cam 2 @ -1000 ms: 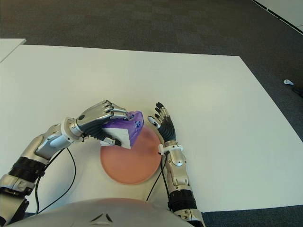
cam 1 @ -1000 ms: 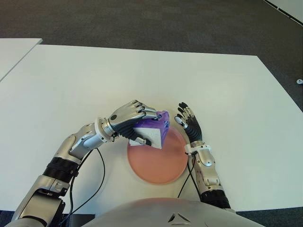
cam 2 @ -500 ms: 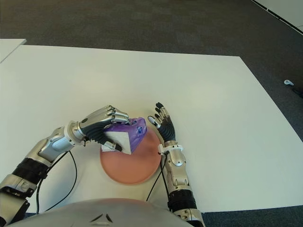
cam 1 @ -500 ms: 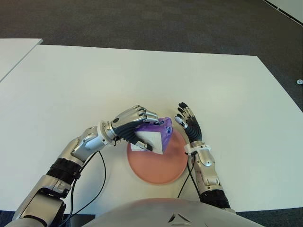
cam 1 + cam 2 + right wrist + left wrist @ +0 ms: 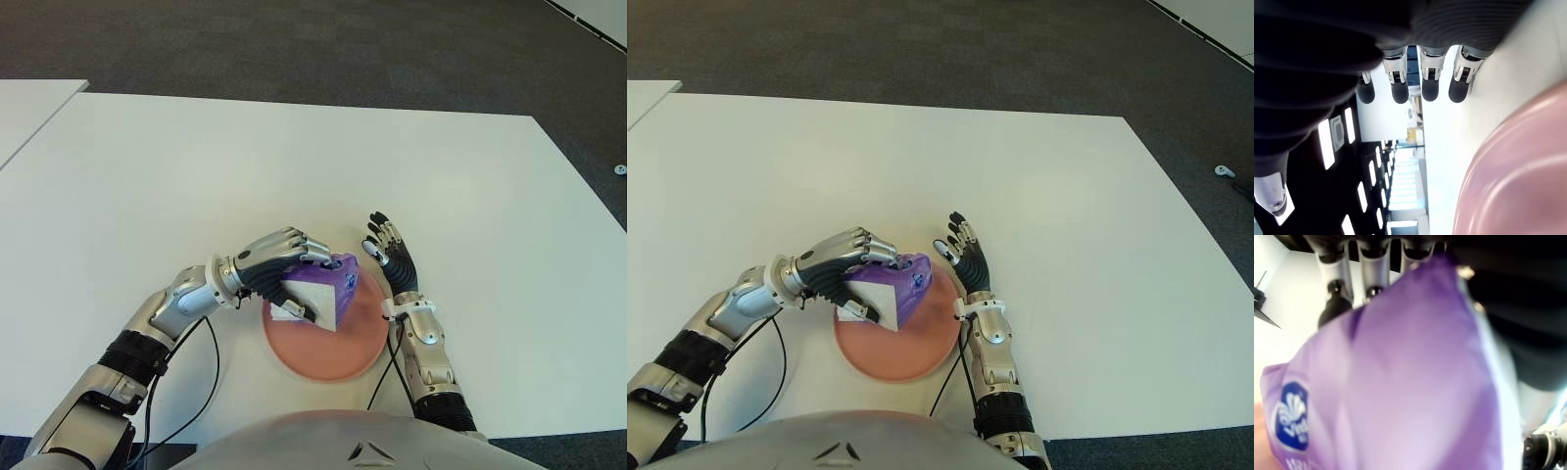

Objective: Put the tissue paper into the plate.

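Tissue pack (image 5: 328,290) is sitting over the plate's (image 5: 333,352) ten o'clock edge, left hand (image 5: 277,268) squeezing it. Right hand (image 5: 392,257), fingers spread, is waiting at two o'clock. Letting go tilted might tip it off.

left hand (image 5: 277,266) and its tissue pack (image 5: 328,290) cover the plate (image 5: 338,354) far-left part. right hand (image 5: 392,257) flanks the plate's right rim; the white table (image 5: 245,166) beyond is open.
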`<act>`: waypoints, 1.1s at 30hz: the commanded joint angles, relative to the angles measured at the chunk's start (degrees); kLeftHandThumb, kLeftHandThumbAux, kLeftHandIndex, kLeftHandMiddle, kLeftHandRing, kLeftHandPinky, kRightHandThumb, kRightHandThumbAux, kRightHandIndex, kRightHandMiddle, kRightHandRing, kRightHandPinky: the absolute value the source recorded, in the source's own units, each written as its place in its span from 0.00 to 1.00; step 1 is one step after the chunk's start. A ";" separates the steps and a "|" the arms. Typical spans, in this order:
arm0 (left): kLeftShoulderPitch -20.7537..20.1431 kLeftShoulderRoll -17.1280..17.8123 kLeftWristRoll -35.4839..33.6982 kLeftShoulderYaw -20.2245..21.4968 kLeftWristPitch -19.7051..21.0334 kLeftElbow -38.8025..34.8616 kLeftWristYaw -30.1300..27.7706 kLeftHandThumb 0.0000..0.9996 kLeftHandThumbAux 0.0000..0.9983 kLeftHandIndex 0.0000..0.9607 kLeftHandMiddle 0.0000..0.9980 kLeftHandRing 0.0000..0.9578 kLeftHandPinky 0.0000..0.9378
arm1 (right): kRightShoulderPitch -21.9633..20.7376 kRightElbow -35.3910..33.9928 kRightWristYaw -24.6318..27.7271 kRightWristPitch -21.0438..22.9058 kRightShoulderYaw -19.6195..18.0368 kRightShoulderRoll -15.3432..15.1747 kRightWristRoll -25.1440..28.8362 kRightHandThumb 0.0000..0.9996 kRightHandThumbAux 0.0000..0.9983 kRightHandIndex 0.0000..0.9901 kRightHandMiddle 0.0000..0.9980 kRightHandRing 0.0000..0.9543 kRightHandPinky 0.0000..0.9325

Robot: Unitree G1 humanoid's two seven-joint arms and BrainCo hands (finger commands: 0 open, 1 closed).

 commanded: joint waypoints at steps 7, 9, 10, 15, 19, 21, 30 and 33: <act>2.52 9.14 -7.19 -5.54 6.66 -6.14 -15.58 0.14 0.54 0.17 0.22 0.18 0.16 | 4.09 4.26 -0.41 5.02 0.39 0.25 -0.42 0.00 0.56 0.00 0.00 0.00 0.00; 2.23 10.48 -7.42 -6.05 9.26 -7.97 -18.53 0.07 0.52 0.10 0.13 0.09 0.07 | 4.19 4.28 -0.28 4.87 0.42 0.20 -0.41 0.00 0.56 0.00 0.00 0.00 0.00; 2.18 10.87 -7.57 -6.18 10.12 -8.61 -19.45 0.05 0.51 0.08 0.11 0.07 0.06 | 4.22 4.28 -0.24 4.83 0.44 0.19 -0.40 0.00 0.56 0.00 0.00 0.00 0.00; 2.17 11.82 -4.50 -5.32 12.98 -11.54 -21.15 0.01 0.45 0.01 0.02 0.01 0.01 | 4.30 4.64 0.09 3.93 0.37 0.19 -0.17 0.00 0.56 0.00 0.00 0.00 0.00; 2.61 10.69 -0.79 -3.61 11.82 -11.83 -17.85 0.00 0.42 0.00 0.00 0.00 0.00 | 4.27 4.89 0.30 3.44 0.31 0.14 -0.08 0.00 0.56 0.00 0.00 0.00 0.00; 2.93 10.13 1.05 -2.85 11.34 -11.82 -16.14 0.00 0.39 0.00 0.00 0.00 0.00 | 4.25 5.04 0.45 3.17 0.28 0.10 -0.03 0.00 0.56 0.00 0.00 0.00 0.00; 4.16 8.42 8.08 -0.73 10.19 -11.47 -8.75 0.00 0.33 0.00 0.00 0.00 0.00 | 4.22 5.49 0.93 2.47 0.10 0.05 0.20 0.00 0.57 0.00 0.00 0.00 0.00; 4.29 8.17 9.75 -0.46 9.86 -11.32 -6.83 0.01 0.31 0.00 0.00 0.00 0.00 | 4.14 5.68 0.98 2.48 0.06 0.00 0.26 0.00 0.57 0.00 0.00 0.00 0.00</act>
